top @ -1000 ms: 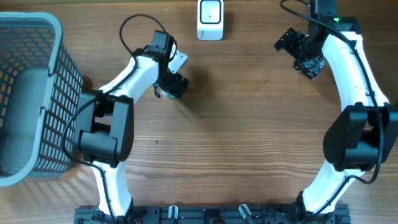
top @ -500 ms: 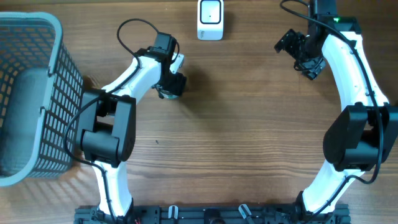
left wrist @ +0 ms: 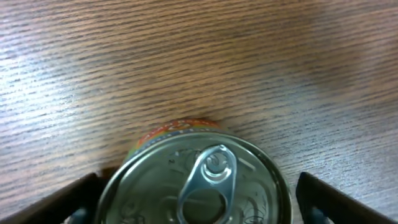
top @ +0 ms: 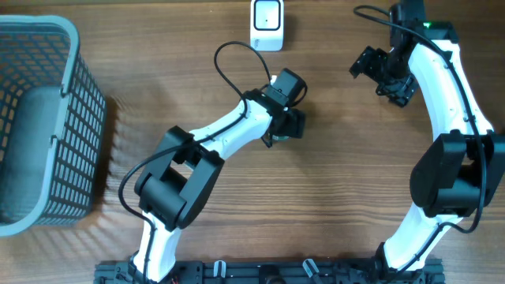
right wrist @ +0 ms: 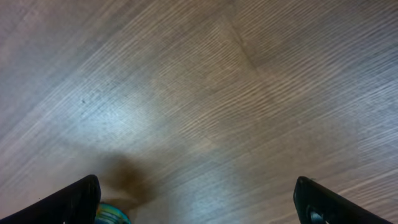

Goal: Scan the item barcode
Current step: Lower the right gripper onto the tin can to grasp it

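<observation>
Metal-lidded can (left wrist: pixel 200 186) sat within left end effector (left wrist: pixel 198 180), grip impossible to tell | right end effector (right wrist: pixel 196 183) released above wooden counter (right wrist: pixel 217 93)

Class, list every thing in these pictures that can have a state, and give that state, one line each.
left gripper: jaws wide, straddling the can; grip unclear.
can: lid sealed, pull tab flat.
right gripper: open, nothing between the jaws.
scanner: on the table, untouched.
basket: upright, at the left.
</observation>
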Available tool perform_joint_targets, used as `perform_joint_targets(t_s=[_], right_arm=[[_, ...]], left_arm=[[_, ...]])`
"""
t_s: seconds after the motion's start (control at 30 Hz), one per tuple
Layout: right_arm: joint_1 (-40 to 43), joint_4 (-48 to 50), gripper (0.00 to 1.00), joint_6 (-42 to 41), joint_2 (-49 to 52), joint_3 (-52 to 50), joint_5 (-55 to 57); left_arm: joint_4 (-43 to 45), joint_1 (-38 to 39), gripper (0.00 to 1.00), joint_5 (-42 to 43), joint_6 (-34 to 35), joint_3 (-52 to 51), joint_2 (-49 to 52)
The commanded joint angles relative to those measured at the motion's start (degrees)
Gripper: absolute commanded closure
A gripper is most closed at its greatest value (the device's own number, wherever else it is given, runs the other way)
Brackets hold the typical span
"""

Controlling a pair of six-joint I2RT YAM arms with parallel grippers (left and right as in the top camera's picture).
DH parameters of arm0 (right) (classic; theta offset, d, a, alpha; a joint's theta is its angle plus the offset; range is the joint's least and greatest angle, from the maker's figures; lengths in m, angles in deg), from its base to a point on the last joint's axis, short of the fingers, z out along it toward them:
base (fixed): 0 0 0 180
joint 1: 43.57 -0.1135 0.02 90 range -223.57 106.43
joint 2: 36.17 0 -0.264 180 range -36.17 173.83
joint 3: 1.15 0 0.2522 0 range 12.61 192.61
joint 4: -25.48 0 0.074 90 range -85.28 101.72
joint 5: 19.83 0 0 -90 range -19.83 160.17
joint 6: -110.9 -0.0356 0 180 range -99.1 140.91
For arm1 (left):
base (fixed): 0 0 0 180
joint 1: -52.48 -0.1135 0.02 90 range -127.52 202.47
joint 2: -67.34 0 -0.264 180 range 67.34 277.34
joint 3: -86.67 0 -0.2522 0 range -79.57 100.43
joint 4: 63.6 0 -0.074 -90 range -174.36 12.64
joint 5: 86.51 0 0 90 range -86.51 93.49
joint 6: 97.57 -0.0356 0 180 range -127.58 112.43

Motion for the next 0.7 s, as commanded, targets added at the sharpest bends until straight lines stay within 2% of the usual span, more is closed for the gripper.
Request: perform_joint_targets(t_s=[0.0, 0.07, 0.13, 0.3, 0.47, 0.57, 0.67], right_arm=[[-0.3, -0.3, 0.0, 3.5, -0.1, 0.5, 1.6], [-0.3, -0.5, 0.0, 3.4, -0.1, 0.5, 1.5], [-0.4, -1.1, 0.0, 3.2, -0.1, 0.5, 1.4], [-1.9, -3.8, 0.0, 1.4, -0.1, 0.5, 0.0], [-11.9, -4.7, 0.0, -0.3, -0.1, 0.5, -1.6], [-19.1, -2.8, 0.0, -5.3, 0.2, 0.5, -1.9], [-22.4, -0.4, 0.0, -7.6, 1.0, 0.5, -3.8]], left_arm=[[-0.7, 0.3, 0.0, -3.4, 1.0, -0.5, -0.5], [-1.9, 0.3, 0.0, -3.4, -3.6, -0.5, -5.0], [-2.8, 0.3, 0.0, -4.6, -5.4, -0.5, -9.2], [-10.4, -1.1, 0.0, -16.7, -6.7, -0.5, -30.5], [-19.2, -7.0, 0.0, -19.7, -9.2, -0.5, -47.9], [-25.1, -12.5, 0.0, -22.0, -9.2, -0.5, -55.7], [-29.0, -15.1, 0.0, -22.0, -8.5, -0.5, -61.0]])
